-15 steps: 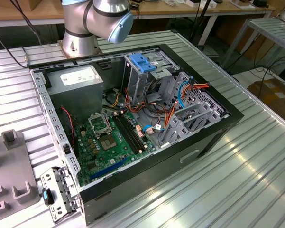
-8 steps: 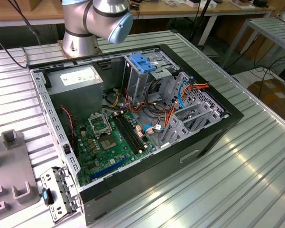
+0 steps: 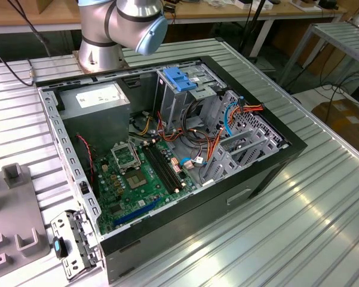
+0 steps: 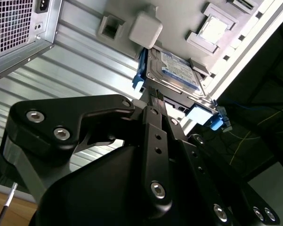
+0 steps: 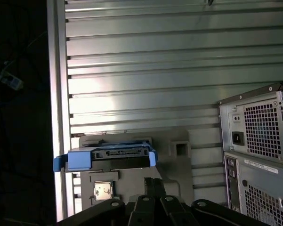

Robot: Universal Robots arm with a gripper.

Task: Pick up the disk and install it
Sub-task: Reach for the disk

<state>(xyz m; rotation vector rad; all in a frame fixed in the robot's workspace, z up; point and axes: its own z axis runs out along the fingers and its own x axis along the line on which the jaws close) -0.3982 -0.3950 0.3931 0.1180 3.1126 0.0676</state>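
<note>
Second wrist view: disk (image 4: 179, 70) stood upright in grey holder (image 4: 179, 19) on surface (image 4: 84, 66); jaws sat closed, empty, just beside disk.

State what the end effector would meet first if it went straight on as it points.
Probably the disk, resting on the grey holder straight ahead of the end effector in the second wrist view; the gap is unclear.

The flat dark rectangular disk (image 4: 178, 74), framed by bright blue plastic side rails, stands upright on a grey fixture plate (image 4: 179, 21). In the first wrist view (image 5: 110, 157) its connector end faces the camera.
</note>
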